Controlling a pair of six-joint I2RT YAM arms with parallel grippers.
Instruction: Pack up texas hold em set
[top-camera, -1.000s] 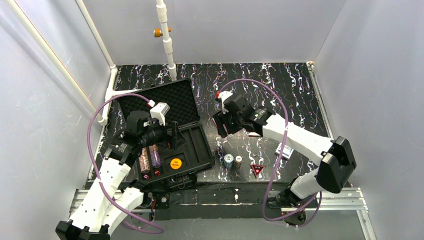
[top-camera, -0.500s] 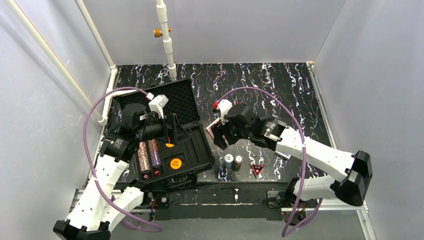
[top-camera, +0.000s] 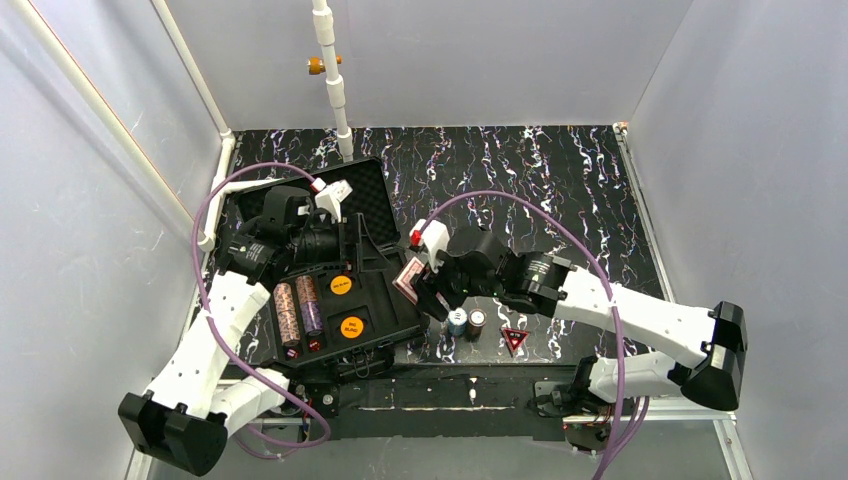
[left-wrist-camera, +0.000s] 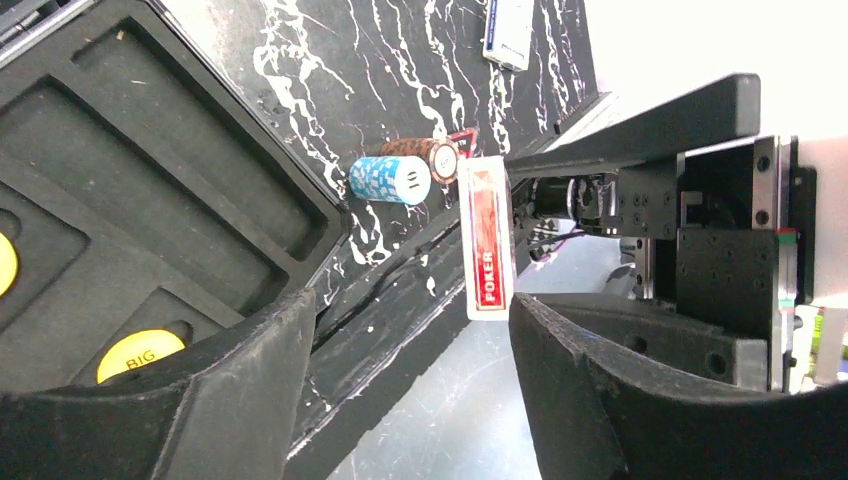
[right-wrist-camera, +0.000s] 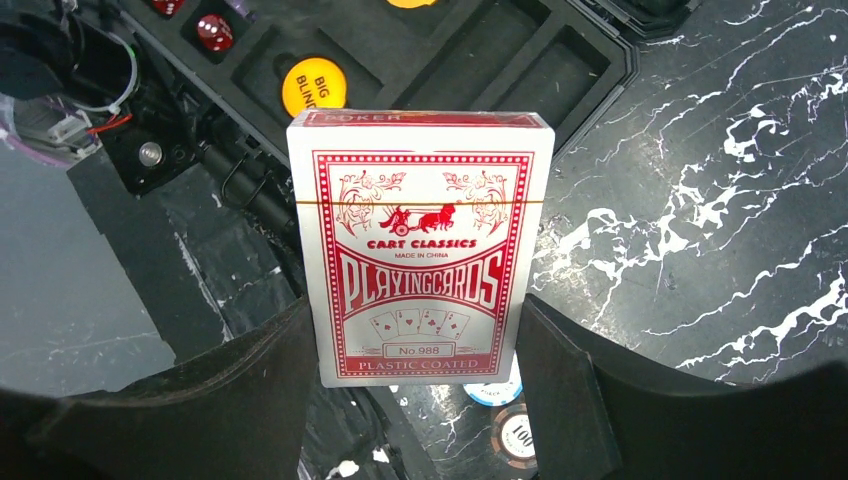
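The black case (top-camera: 395, 300) lies open at the left, its foam lid (top-camera: 365, 195) flat behind the slotted tray. Two chip stacks (top-camera: 298, 310) and two orange discs (top-camera: 351, 327) sit in the tray. My right gripper (top-camera: 420, 282) is shut on the red card deck (top-camera: 410, 272) high above the tray's right edge; in the right wrist view the deck (right-wrist-camera: 420, 245) stands upright between the fingers. My left gripper (top-camera: 358, 248) hangs open over the tray's back part, holding nothing. On the table lie a blue chip stack (top-camera: 457, 321), a brown one (top-camera: 477, 320) and the red triangle (top-camera: 515, 339).
Red dice (top-camera: 314, 345) sit in small slots at the tray's front. The blue deck (left-wrist-camera: 508, 30) lies on the table past the loose stacks, hidden under my right arm in the top view. A white pipe (top-camera: 335, 90) stands at the back; grey walls close in on three sides.
My right arm has carried the red deck left and nearer, up to the case's right edge. My left arm has drawn back toward the lid, its jaws a little narrower.
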